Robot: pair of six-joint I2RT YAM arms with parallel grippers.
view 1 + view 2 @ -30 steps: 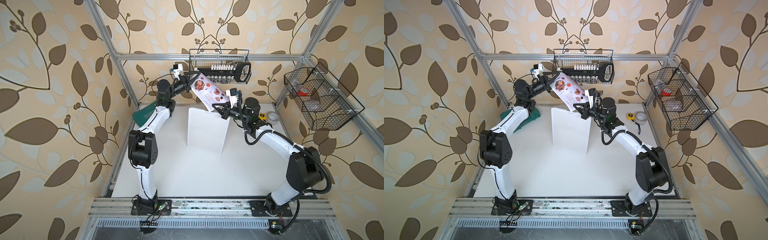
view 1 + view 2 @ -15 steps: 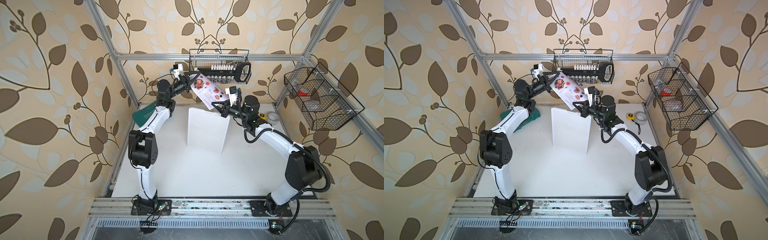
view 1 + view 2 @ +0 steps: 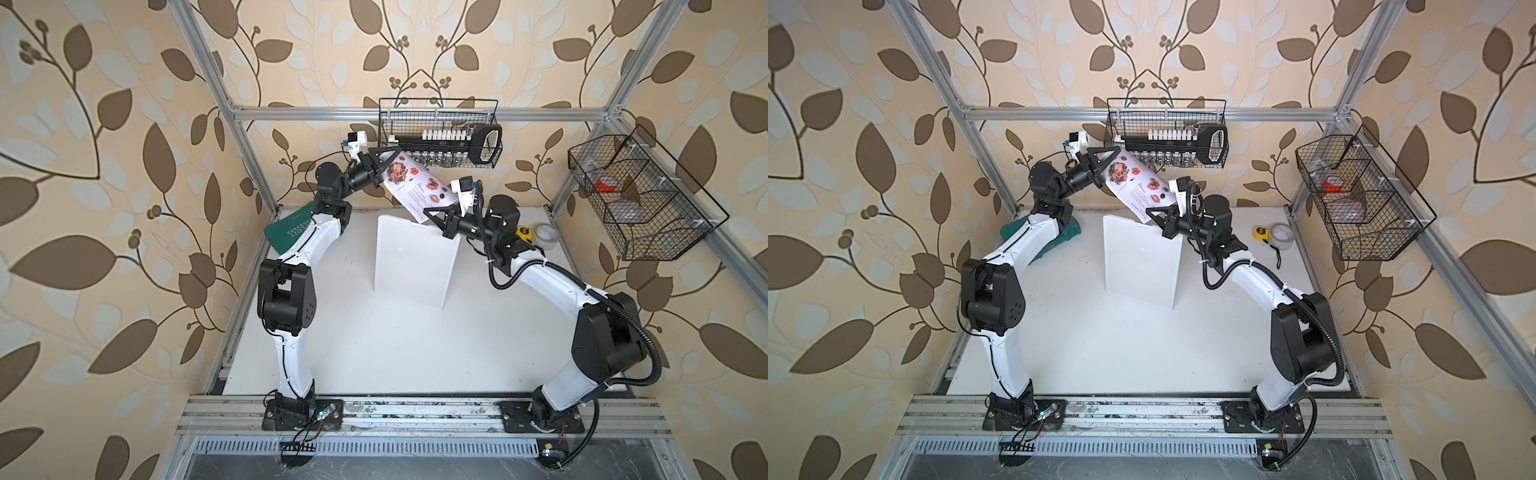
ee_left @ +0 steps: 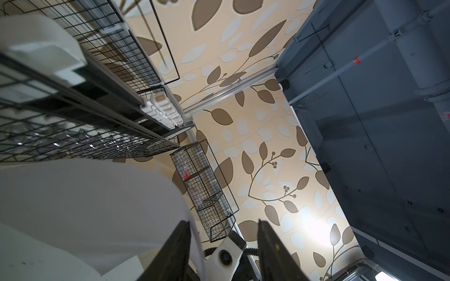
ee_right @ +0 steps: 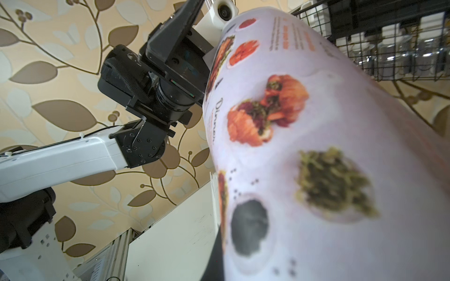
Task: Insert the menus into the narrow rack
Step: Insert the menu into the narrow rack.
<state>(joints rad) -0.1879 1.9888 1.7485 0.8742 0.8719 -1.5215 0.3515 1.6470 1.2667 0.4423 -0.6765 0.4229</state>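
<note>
Over the upright frosted plastic rack, the thin, bowed paper menu hangs tilted. The right claw is clenched on its lower corner. The left claw is partly open, with the upper edge against one jaw.

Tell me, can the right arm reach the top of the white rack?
Probably yes. The right arm looks right beside the rack's top corner, with nothing between. But its jaws are shut on the menu, so they cannot grab anything else.
</note>
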